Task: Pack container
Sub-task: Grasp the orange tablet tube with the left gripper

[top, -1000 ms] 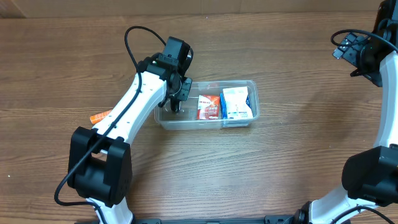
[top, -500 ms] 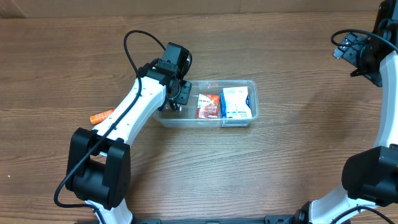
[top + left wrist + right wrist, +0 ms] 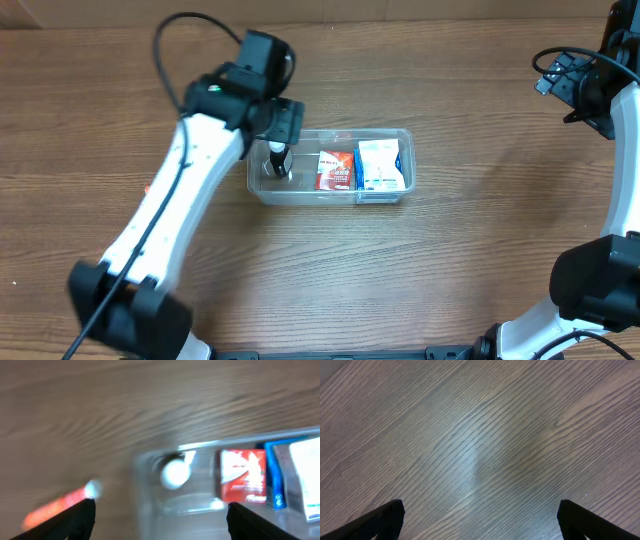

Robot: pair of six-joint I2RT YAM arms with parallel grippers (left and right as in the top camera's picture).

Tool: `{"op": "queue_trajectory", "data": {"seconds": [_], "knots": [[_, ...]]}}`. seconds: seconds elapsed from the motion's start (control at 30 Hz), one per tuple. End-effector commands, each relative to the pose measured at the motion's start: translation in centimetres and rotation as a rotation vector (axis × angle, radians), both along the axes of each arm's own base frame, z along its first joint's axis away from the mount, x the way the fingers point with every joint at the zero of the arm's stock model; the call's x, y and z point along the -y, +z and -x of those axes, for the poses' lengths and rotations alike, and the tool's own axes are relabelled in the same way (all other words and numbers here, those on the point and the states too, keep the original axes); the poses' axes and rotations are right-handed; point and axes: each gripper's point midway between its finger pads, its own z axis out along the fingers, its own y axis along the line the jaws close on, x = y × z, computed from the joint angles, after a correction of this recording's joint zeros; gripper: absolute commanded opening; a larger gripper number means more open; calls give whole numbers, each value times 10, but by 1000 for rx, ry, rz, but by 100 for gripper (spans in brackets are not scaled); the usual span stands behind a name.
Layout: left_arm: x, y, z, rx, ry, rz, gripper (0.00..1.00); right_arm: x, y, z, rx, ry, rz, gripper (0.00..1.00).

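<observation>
The clear container (image 3: pixel 403 137) lies mid-table, and its left end (image 3: pixel 145 495) shows blurred in the left wrist view. Inside it, from left to right, are a small dark bottle with a white cap (image 3: pixel 277 161) (image 3: pixel 175 472), a red box (image 3: pixel 336 170) (image 3: pixel 243 476) and a blue-and-white box (image 3: pixel 382 165) (image 3: pixel 295 477). My left gripper (image 3: pixel 160 522) hangs open above the container's left end, apart from the bottle and holding nothing. My right gripper (image 3: pixel 480 520) stands open over bare wood at the far right.
An orange item (image 3: pixel 55 507) lies on the table left of the container, mostly hidden under my left arm (image 3: pixel 190 190) in the overhead view. The right arm (image 3: pixel 590 90) stays near the table's right edge.
My left gripper has opened and let go of the bottle, which now stands in the container's left end. The gripper has lifted up and away to the left. The right arm has not moved.
</observation>
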Motion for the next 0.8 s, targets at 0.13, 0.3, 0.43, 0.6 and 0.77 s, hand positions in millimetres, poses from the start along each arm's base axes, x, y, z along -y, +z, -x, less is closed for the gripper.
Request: {"op": "queue_trajectory", "data": {"seconds": [0.13, 0.3, 0.43, 0.6, 0.77], "knots": [[-150, 15, 44, -111, 428, -44, 100, 0, 14, -2, 39, -2, 12, 100], [-188, -75, 43, -366, 43, -165, 100, 0, 14, -2, 39, -2, 12, 100], [-180, -145, 28, -483, -316, -167, 100, 0, 14, -2, 39, -2, 12, 100], [-176, -197, 36, -594, -594, -153, 100, 0, 14, -2, 39, -2, 12, 100], [-163, -207, 33, -567, -635, -82, 81, 0, 14, -2, 39, -2, 12, 100]]}}
